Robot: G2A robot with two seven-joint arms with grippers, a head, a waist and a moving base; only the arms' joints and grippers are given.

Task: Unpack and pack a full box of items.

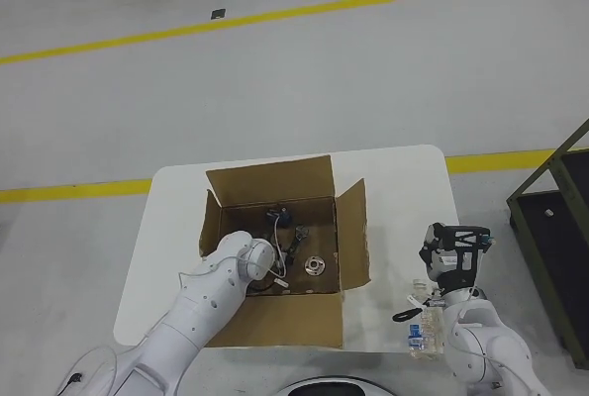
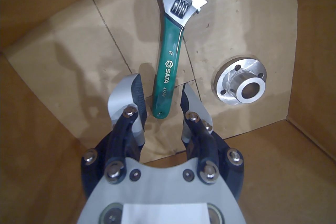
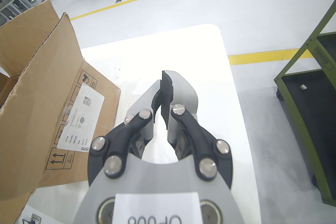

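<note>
An open cardboard box (image 1: 269,178) stands in the middle of the white table (image 1: 403,178). On its floor lie a green-handled adjustable wrench (image 2: 170,51) and a round metal flange (image 2: 240,83), also visible from above (image 1: 315,264). My left gripper (image 2: 161,84) is down inside the box, open, with its fingers on either side of the wrench handle's end and not closed on it. A dark blue item (image 1: 278,212) lies near the box's far wall. My right gripper (image 3: 162,78) is shut on nothing above the table to the right of the box (image 3: 52,93).
A clear plastic bottle (image 1: 423,332) lies on the table near the front right edge, beside the right arm. A green cart (image 1: 571,247) stands off the table's right side. The box's flaps stand open on all sides.
</note>
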